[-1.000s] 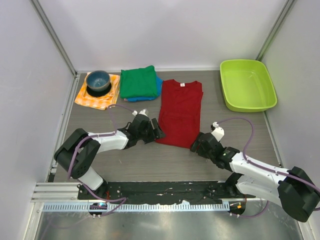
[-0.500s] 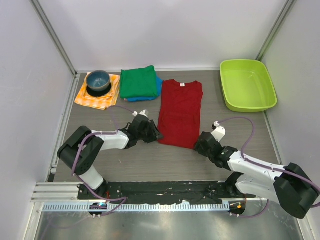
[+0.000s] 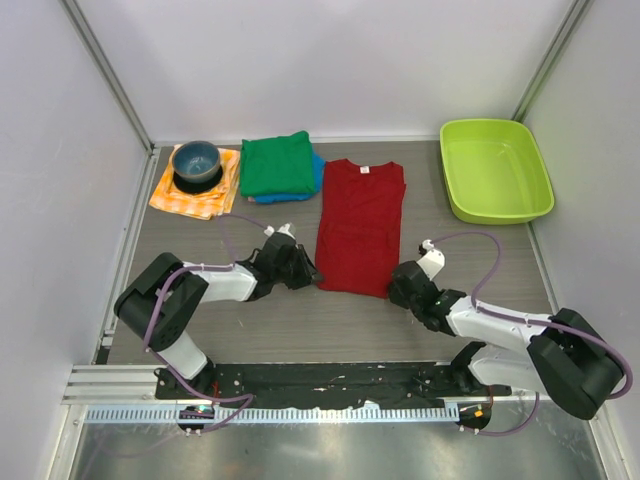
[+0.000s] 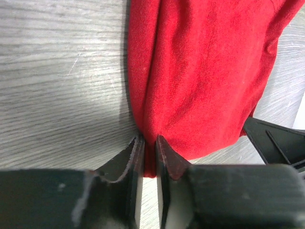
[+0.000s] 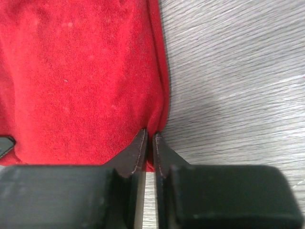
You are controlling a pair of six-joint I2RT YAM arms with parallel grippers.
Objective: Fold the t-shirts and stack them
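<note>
- orange-and-white checked cloth [image 3: 205, 203] lies in the far left corner of the grey wood-grain bench [image 3: 300, 320], with a blue bowl [image 3: 196, 161] standing on it.
- just right of the cloth, by the far edge, a folded green t-shirt [image 3: 275, 165] sits on top of a blue t-shirt [image 3: 318, 170], which shows only as a strip at its right and near sides.
- left gripper [image 4: 147, 140] is low on the bench, its jaws pinched on the near left corner of the dark red t-shirt [image 3: 360, 225].
- dark red t-shirt lies flat mid-bench as a long narrow strip, collar toward the far edge.
- right gripper [image 5: 148, 135] has its jaws clamped together on the shirt's near right corner.
- lime green plastic basin [image 3: 495, 170] stands in the far right corner.
</note>
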